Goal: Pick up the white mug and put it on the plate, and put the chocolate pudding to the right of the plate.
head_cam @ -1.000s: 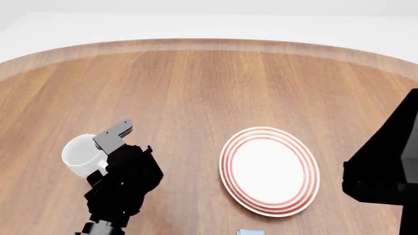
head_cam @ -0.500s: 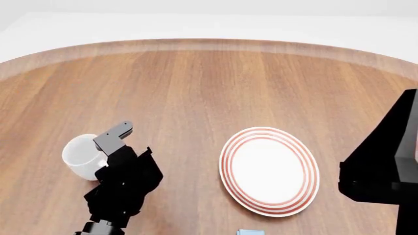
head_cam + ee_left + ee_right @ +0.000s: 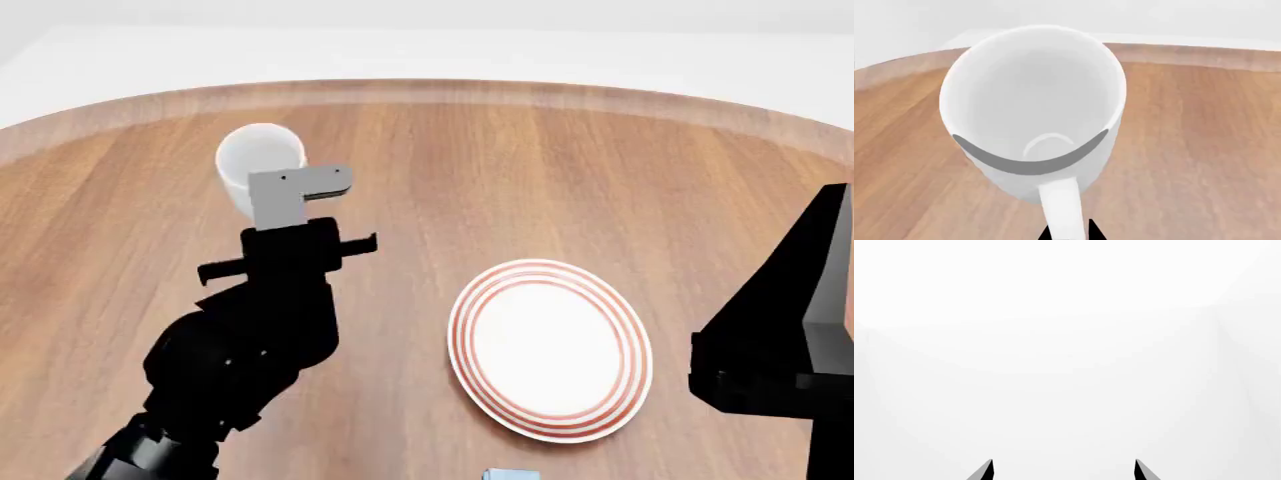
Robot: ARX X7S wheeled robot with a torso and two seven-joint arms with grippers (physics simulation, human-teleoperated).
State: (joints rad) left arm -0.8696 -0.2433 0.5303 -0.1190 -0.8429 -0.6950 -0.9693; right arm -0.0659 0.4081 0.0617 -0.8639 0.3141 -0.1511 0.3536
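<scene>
Mug held up by the left gripper, away from the plate

The left gripper [image 3: 296, 195] is clamped on the white mug [image 3: 259, 165], well left of and beyond the plate [image 3: 550, 349] on the wooden table [image 3: 534, 170]. The right gripper [image 3: 1063, 471] has its fingertips spread apart. A sliver of the chocolate pudding [image 3: 510, 474] shows just nearer than the plate.
</scene>
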